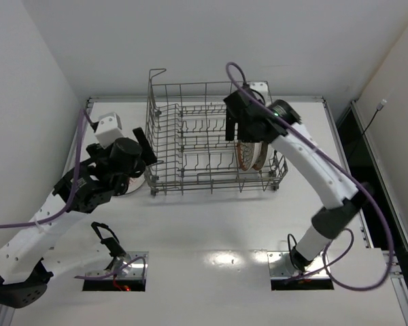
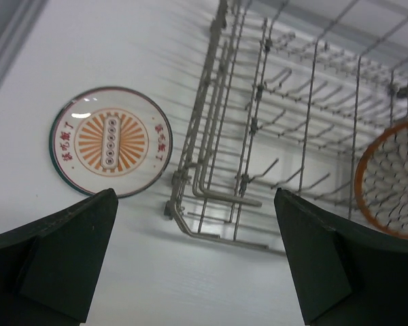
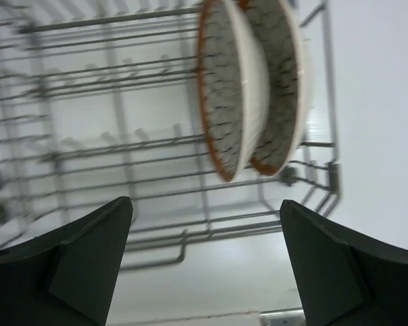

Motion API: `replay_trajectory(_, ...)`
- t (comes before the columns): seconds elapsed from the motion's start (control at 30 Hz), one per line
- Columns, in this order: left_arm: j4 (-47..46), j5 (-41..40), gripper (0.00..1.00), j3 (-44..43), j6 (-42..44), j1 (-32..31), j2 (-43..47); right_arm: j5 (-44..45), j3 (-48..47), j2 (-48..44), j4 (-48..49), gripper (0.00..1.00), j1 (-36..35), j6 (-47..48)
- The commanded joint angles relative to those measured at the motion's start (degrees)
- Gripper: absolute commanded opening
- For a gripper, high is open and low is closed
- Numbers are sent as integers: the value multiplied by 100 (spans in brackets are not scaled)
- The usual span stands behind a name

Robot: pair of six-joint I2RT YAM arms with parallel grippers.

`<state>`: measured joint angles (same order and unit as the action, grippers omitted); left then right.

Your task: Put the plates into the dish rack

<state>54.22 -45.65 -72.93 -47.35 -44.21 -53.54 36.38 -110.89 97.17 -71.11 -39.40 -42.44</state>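
Dish rack (image 1: pixel 211 136) at centre of counter (image 1: pixel 211 231). Two petal plates (image 3: pixel 251 88) stand on edge at its 3 o'clock end. The right gripper (image 3: pixel 205 204) is over them, jaws wide, empty. Sunburst plate (image 2: pixel 111 141) lies flat on the counter at the rack's 9 o'clock. Left gripper (image 2: pixel 196 204) fully spread, holding nothing.

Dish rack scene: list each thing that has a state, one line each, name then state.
dish rack: upright on the table, two plates loaded at its right end.
petal-pattern plates: standing on edge, side by side, in the rack.
sunburst plate: flat on the table, outside the rack.
left gripper: open, empty.
right gripper: open, empty.
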Motion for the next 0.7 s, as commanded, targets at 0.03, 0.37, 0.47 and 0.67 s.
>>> replay_trajectory(0.03,1037,-1112,100,-1143,-1456,-62,-271,-2001,989,-847,1081,89,-42,182)
replay_trajectory(0.37,1803,-1325,100,-1048,-4367,-62,-262,-3680,1376,-1340,1266,94,-94,885)
replay_trajectory(0.47,1567,-1254,100,-1433,-3804,-62,-639,-4041,1710,-1847,1634,94,-25,886)
replay_trajectory(0.67,2049,-1718,100,-2972,-3437,219,-1923,-4245,2572,-2623,1865,97,28,1000)
